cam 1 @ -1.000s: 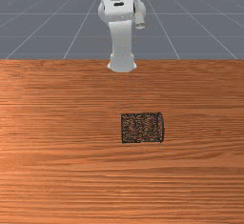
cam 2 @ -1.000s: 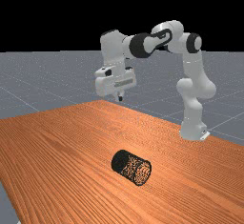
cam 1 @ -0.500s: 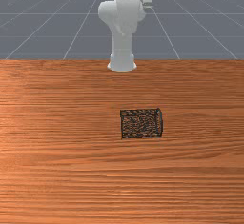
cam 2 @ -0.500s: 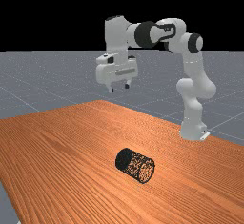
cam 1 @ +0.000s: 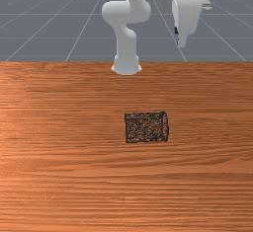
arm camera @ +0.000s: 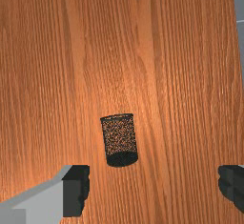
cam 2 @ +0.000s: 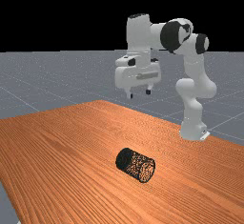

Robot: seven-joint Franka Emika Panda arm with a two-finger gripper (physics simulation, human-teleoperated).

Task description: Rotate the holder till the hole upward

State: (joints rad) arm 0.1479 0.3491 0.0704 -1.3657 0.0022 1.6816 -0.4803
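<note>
So, arm, far view: white and grey arm [cam 2: 190, 82] rises from the orange-brown wooden table [cam 2: 57, 156], at the far view's right, and reaches left.
Gripper, far view: gripper [cam 2: 140, 94] hangs well above the table, its 2 fingers [cam 2: 148, 92] pointing down and standing apart.
Holder, far view: black mesh holder [cam 2: 135, 164] lies on its side on the table; its dark, closed end faces the far view's upper left, its open end the lower right.
Gripper, front view: raised at the upper right, well apart from the holder.
Holder, front view: on its side near the middle, open end facing right.
Fingers, wrist view: spread wide.
Holder, wrist view: beyond the fingers, apart from both, closed end nearer them, open end away.
</note>
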